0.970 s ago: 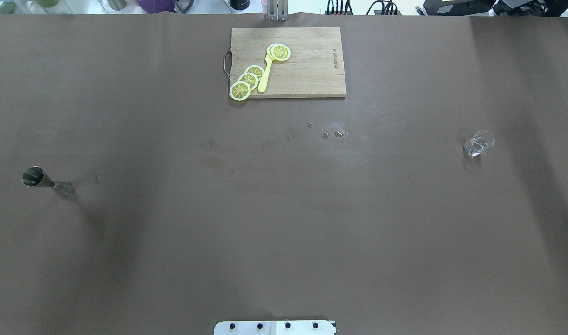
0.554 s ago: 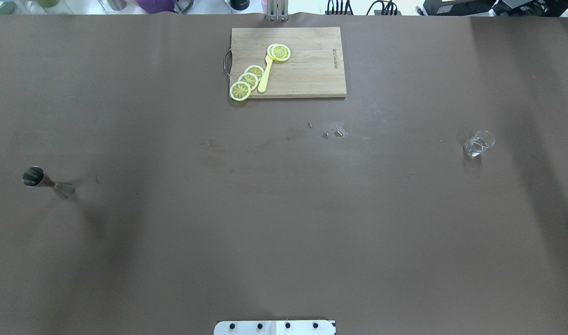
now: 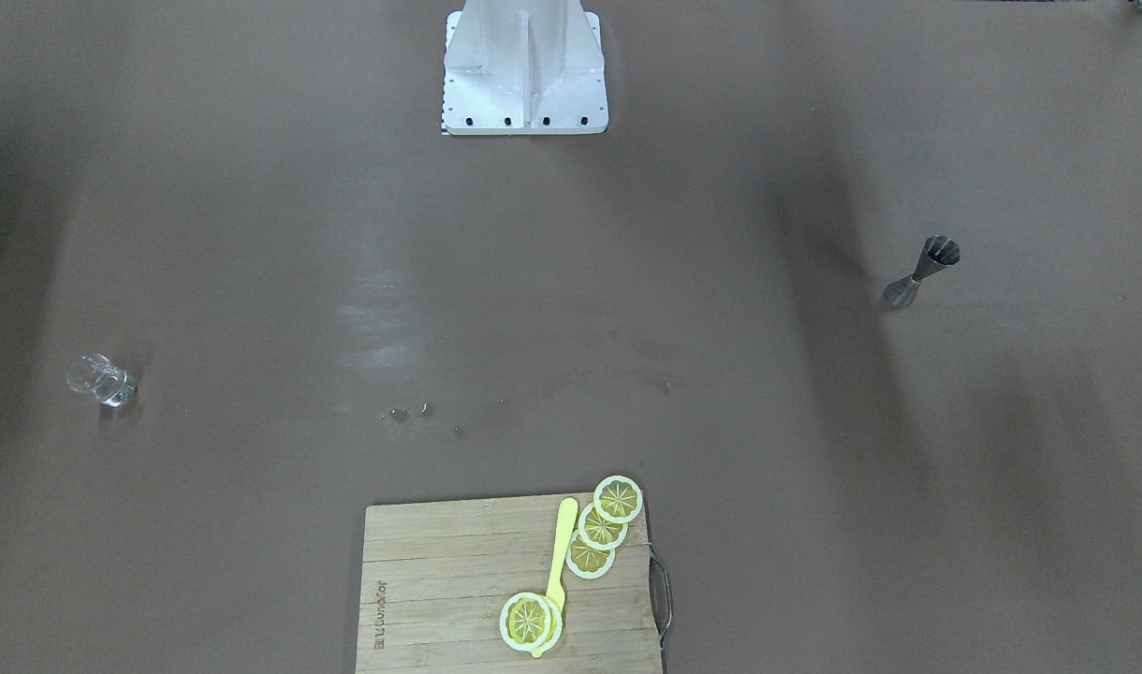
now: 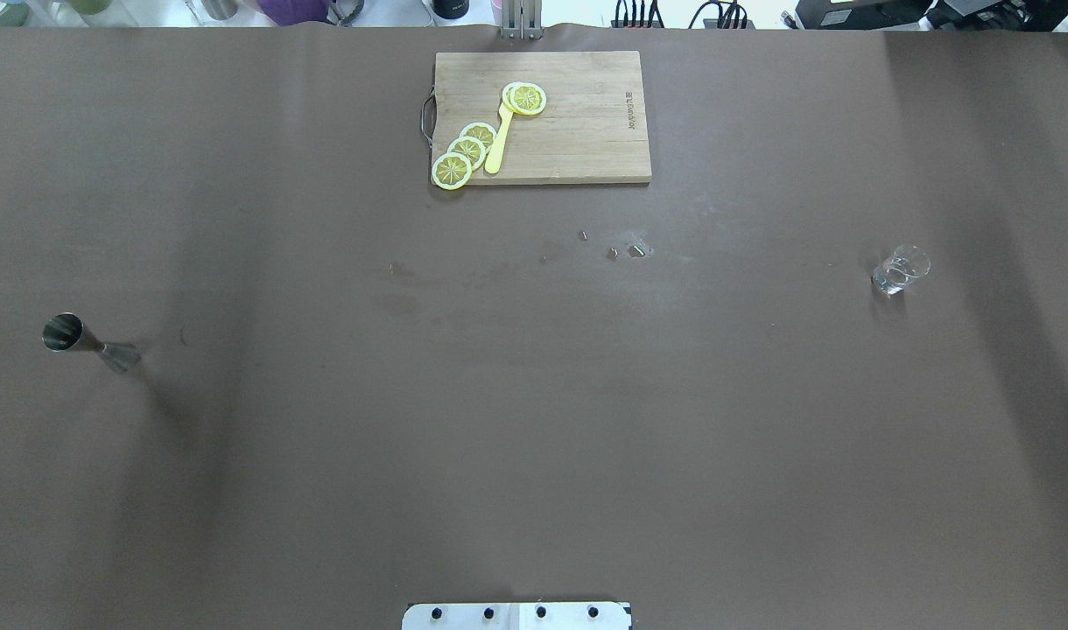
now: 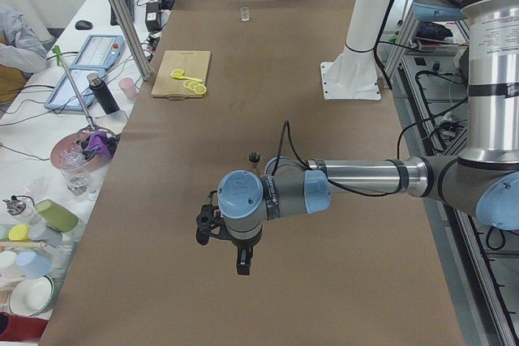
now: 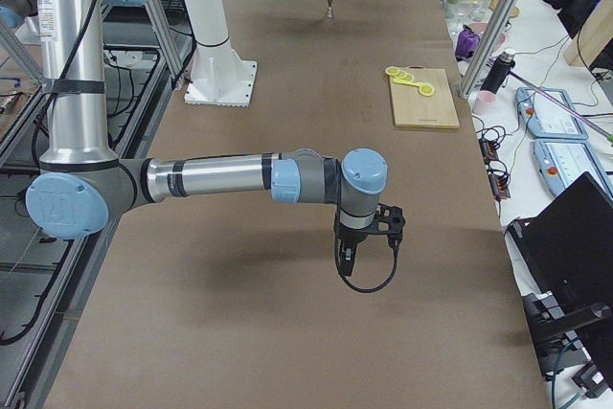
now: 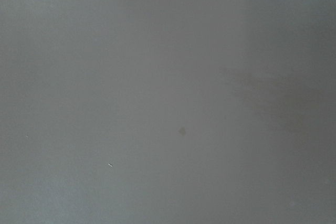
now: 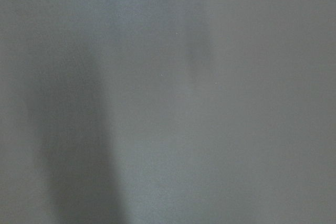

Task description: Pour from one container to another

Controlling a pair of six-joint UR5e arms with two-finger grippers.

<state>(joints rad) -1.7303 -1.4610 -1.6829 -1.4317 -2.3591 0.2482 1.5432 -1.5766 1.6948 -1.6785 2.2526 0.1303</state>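
Standing well apart, glass (image 4: 900,269) near the tabletop's (image 4: 534,394) right edge, jigger (image 4: 83,337) near its left, so a long carry could spill and a nudge topple the narrow-waisted jigger; left gripper (image 5: 242,263) and right gripper (image 6: 346,261) fingers: cannot tell open or closed.

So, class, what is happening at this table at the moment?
Nothing is being handled yet. The glass stands on the robot's right side of the table and the jigger far off on its left, both upright. The left pincer and right pincer hang above the table, holding nothing; whether they are open is unclear. A board with lemon slices lies at the far edge.
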